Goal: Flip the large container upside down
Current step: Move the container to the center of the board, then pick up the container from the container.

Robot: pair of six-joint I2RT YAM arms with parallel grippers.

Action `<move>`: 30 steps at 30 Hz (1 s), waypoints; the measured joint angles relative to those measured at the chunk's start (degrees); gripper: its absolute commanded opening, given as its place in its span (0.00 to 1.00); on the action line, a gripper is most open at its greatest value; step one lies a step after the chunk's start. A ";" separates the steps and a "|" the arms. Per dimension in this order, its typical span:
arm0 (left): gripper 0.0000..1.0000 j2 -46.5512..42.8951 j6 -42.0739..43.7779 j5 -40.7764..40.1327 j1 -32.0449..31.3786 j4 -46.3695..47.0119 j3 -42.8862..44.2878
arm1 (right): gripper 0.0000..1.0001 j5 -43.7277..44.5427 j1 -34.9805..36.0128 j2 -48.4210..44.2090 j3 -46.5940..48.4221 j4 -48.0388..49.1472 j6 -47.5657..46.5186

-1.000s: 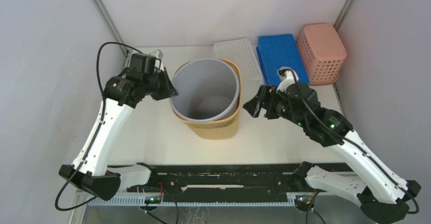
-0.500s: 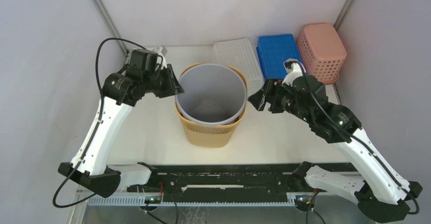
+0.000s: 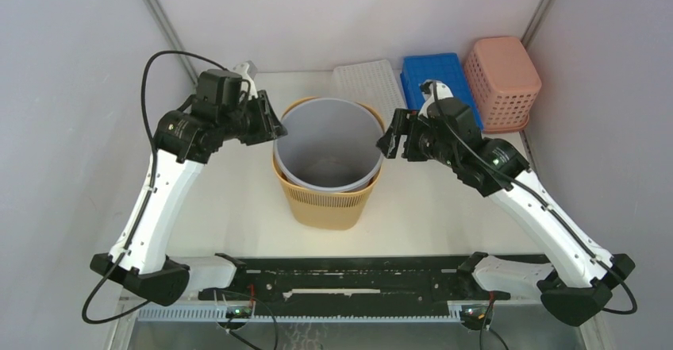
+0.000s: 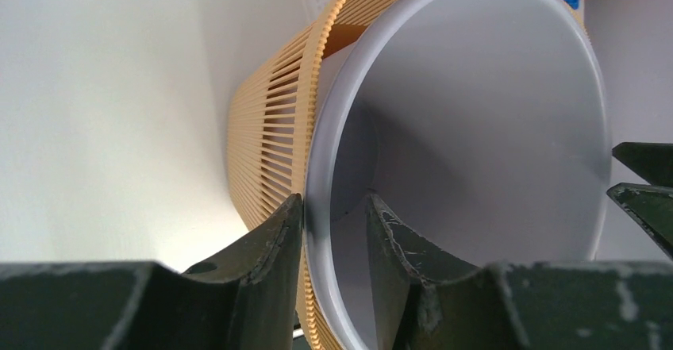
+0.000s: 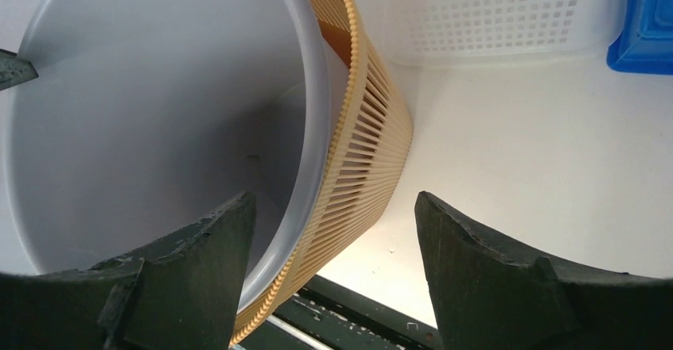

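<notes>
Now, at centre frame, the large container (image 3: 329, 207), tan and ribbed with thin slats, stands upright with a smooth grey bucket (image 3: 325, 140) nested inside. My left gripper (image 3: 274, 132) loosely straddles both rims, released. My right gripper (image 3: 387, 141) gapes wide across them. A white perforated tray (image 3: 369, 84) lies upper right.

no legible text or markings
</notes>
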 measured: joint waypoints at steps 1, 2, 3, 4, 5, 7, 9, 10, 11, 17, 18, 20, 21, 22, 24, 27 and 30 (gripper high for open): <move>0.39 0.02 0.24 -0.48 0.00 -0.20 0.00 | 0.81 -0.07 -0.04 0.55 0.31 -0.02 -0.07; 0.39 0.02 0.35 -1.05 -0.02 -0.50 0.00 | 0.79 -0.07 -0.11 0.98 0.59 0.02 -0.11; 0.39 0.02 0.50 -1.44 -0.02 -0.85 0.00 | 0.78 -0.11 -0.20 1.46 1.07 0.00 -0.26; 0.39 0.02 0.72 -1.92 -0.02 -1.18 0.00 | 0.76 -0.09 -0.22 1.81 1.49 0.00 -0.39; 0.39 0.02 0.81 -2.56 -0.02 -1.62 0.04 | 0.75 -0.09 -0.28 2.19 1.97 0.02 -0.52; 0.39 0.02 1.09 -3.63 -0.02 -2.62 0.20 | 0.74 -0.09 -0.35 2.82 2.84 0.09 -0.87; 0.39 0.02 1.68 -4.79 -0.02 -3.48 0.55 | 0.73 -0.09 -0.37 3.48 3.69 0.22 -1.16; 0.39 0.02 1.88 -5.55 -0.02 -3.78 0.76 | 0.72 -0.07 -0.37 3.89 4.17 0.28 -1.33; 0.39 0.02 2.16 -6.19 -0.04 -4.17 0.98 | 0.71 -0.07 -0.37 4.28 4.48 0.46 -1.55; 0.40 0.02 2.69 -8.15 -0.22 -5.42 1.81 | 0.66 -0.26 -0.37 7.19 6.38 1.55 -4.46; 0.40 0.00 2.78 -8.22 -0.22 -5.57 1.95 | 0.66 -0.33 -0.37 7.78 6.86 1.70 -5.27; 0.40 -0.11 2.82 -8.35 -0.22 -6.32 2.62 | 0.65 -0.35 -0.37 8.79 7.93 1.77 -6.64; 0.40 -0.24 2.82 -8.24 -0.22 -6.54 2.93 | 0.65 -0.33 -0.37 9.22 8.48 1.90 -7.37; 0.40 -0.57 2.80 -7.96 -0.22 -6.69 3.23 | 0.65 -0.31 -0.37 9.81 9.29 2.23 -8.35; 0.40 -1.79 2.56 -6.97 -0.22 -6.75 3.37 | 0.63 -0.33 -0.37 10.43 10.32 2.58 -9.73; 0.40 -5.05 1.16 -4.15 -0.22 -6.51 2.99 | 0.62 -1.05 -0.44 11.41 12.20 3.32 -11.89; 0.40 -10.60 -1.07 -0.33 -0.42 -4.92 0.20 | 0.61 -2.58 -0.81 12.26 13.22 4.66 -13.62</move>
